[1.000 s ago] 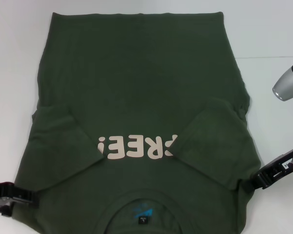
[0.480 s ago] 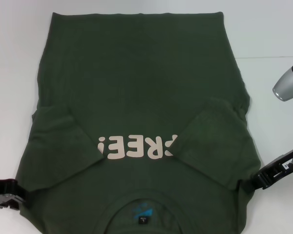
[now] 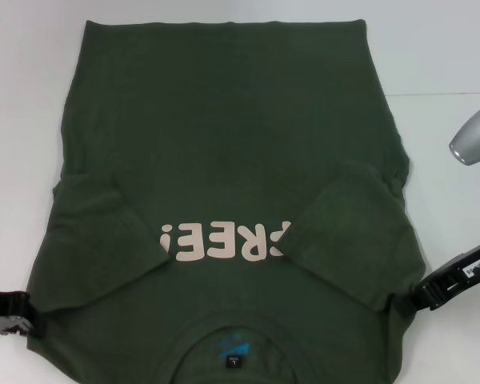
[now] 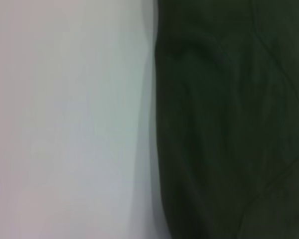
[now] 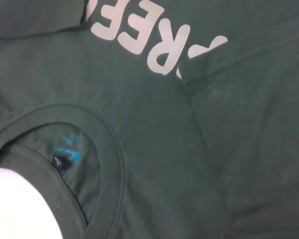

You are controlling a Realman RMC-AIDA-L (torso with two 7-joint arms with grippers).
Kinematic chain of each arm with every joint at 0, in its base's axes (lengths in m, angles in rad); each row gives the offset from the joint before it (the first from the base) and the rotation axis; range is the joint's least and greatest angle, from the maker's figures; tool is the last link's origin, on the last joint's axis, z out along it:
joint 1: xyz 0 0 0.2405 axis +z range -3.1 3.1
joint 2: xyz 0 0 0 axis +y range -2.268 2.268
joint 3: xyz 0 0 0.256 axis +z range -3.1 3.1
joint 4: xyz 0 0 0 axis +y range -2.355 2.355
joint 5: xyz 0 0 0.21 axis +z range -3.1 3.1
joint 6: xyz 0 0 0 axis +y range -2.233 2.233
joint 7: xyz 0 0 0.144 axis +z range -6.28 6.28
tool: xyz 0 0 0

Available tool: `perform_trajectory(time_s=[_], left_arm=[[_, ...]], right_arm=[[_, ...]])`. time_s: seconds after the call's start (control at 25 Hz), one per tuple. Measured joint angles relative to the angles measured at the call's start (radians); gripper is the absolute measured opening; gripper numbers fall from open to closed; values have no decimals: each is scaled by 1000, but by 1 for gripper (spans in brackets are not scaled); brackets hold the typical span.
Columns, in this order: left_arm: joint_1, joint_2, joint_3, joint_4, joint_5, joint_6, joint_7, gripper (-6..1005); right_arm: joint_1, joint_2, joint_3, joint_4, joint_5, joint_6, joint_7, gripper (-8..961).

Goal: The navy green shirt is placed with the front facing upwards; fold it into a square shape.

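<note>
So the navy green shirt (image 3: 224, 160) is laid out flat on the white tabletop (image 3: 440, 48), front side up, collar (image 3: 234, 352) at the near edge and hem at the far end. Both sleeves are already folded in over the chest: the left sleeve (image 3: 96, 232) angles in and the right sleeve (image 3: 348, 232) covers the first letter of the cream lettering (image 3: 224, 242), so only "REE!" really reads, upside down from the head view. Small blue-and-black neck label (image 5: 65, 157) shows inside the collar.

The left gripper (image 3: 8, 314) sits at the near-left corner, right against the shirt's edge by the shoulder. Honestly can't tell if it's spread or pinched shut from here; its wrist view just shows the cloth edge next to bare tabletop. The right gripper (image 3: 412, 300) is at the near-right shoulder, its tip pinching the fabric edge.

There's a grey rounded thing (image 3: 474, 136) off at the far right, well apart from the shirt.
</note>
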Motion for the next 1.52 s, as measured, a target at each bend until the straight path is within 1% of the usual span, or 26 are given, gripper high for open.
perform_trajectory(time_s=[0.16, 0.32, 0.4, 0.52, 0.68, 0.76, 0.8, 0.84, 0.88, 1.08, 1.24, 1.44, 1.52], left_arm=[[4, -6, -5, 0, -7, -13, 52, 64], [20, -9, -24, -3, -59, -19, 162, 65], [25, -9, -36, -13, -75, -21, 211, 65], [28, -3, -95, -45, -92, -25, 316, 66], [43, 2, -184, -74, -144, -18, 510, 65], [55, 4, -215, -84, -163, -16, 598, 65], [71, 4, -258, -95, -182, -14, 707, 65], [71, 4, -258, -95, -182, -14, 707, 64], [78, 5, -277, -101, -191, -13, 760, 64], [104, 6, -345, -125, -224, 2, 970, 63], [109, 8, -364, -141, -241, 20, 1080, 60], [113, 8, -375, -152, -255, 39, 1205, 56], [115, 8, -381, -155, -255, 50, 1246, 56]], right_arm=[[-11, 0, 26, 6, 20, 8, -29, 39], [-31, -2, 82, 31, 57, 9, -88, 39], [-44, -2, 131, 51, 74, 13, -136, 39], [-67, -2, 203, 82, 102, 17, -205, 39], [-99, -5, 288, 127, 157, 17, -308, 39], [-117, -5, 328, 151, 186, 16, -371, 39], [-131, -5, 369, 183, 217, 14, -439, 39], [-131, -5, 369, 183, 217, 14, -439, 39], [-141, -5, 395, 205, 234, 12, -479, 39], [-207, -4, 495, 286, 343, -22, -731, 40], [-250, -8, 552, 362, 410, -31, -915, 40], [-289, -17, 622, 468, 417, -33, -1103, 40], [-309, -17, 648, 493, 418, -38, -1151, 40]])
